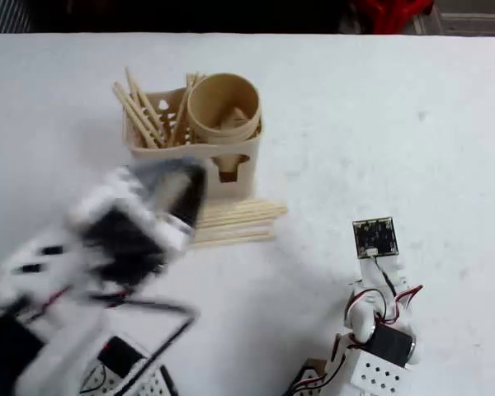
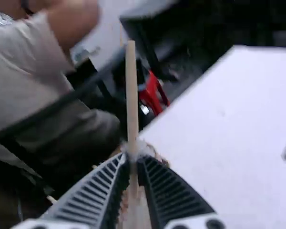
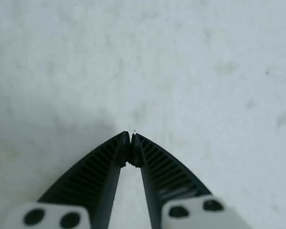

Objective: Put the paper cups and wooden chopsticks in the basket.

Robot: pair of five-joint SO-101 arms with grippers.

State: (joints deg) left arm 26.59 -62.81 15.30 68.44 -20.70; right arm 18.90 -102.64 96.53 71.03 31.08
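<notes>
The left gripper (image 2: 132,160) clamps one wooden chopstick (image 2: 130,95), its lower end hidden between the fingers. In the high view the blurred left arm (image 1: 124,227) covers part of the basket (image 1: 249,177) just beyond it and the ends of the loose chopsticks (image 1: 239,219) beside it. Paper cups (image 1: 223,107) sit in the basket. The right gripper (image 3: 130,138) is closed on nothing, well apart.

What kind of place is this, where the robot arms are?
Probably a robot lab or workshop: a plain white table, an arm with bare wires and a small circuit board on it, and dark furniture frames beyond the table's edge.
</notes>
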